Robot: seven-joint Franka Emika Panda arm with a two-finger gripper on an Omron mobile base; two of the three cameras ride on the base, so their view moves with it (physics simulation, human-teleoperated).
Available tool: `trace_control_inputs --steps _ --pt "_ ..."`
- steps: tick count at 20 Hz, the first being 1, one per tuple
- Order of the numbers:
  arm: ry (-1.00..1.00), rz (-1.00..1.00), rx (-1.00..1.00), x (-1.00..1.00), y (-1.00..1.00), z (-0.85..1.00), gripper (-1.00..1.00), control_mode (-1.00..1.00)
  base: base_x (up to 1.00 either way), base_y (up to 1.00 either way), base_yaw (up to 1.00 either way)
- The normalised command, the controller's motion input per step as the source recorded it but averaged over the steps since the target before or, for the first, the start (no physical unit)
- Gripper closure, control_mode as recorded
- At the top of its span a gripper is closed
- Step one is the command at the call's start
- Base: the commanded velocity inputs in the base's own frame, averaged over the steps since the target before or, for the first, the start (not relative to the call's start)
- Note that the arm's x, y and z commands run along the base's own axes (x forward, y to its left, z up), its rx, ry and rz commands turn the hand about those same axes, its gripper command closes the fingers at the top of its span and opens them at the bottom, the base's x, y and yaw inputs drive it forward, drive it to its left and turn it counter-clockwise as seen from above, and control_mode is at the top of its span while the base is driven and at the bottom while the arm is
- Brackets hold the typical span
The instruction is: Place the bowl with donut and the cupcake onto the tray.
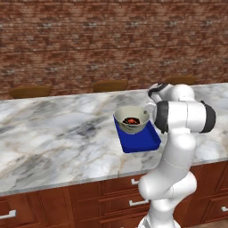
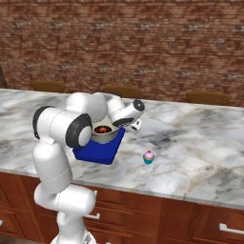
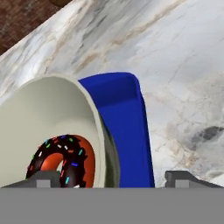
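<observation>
Since the cupcake stands alone near the worktop's front edge, fetching it looks like the next step. Beyond it, the gripper, jaws spread around the rim of the bowl, hangs over the tray; the donut lies inside.

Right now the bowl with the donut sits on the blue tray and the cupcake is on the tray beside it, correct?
Not quite. The bowl with the donut is on the tray, but the cupcake stands on the marble counter, apart from the tray, as the right base view shows.
</observation>
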Motion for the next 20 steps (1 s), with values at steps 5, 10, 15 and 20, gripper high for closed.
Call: trace_control_inputs --steps 5,10,15,20 --pt "0.05 0.00 0.00 -0.20 -0.24 0.87 -1.00 -1.00 0.00 0.00 0.00" --pt "0.18 0.00 -0.03 -0.72 -0.40 0.17 -1.00 -1.00 0.00 0.00 0.00" --pt "0.27 -0.02 -0.07 -0.66 -0.44 0.03 -1.00 -1.00 0.00 0.00 0.00" --pt "0.27 -0.06 -0.09 -0.42 -0.32 0.06 -1.00 -1.00 0.00 0.00 0.00"
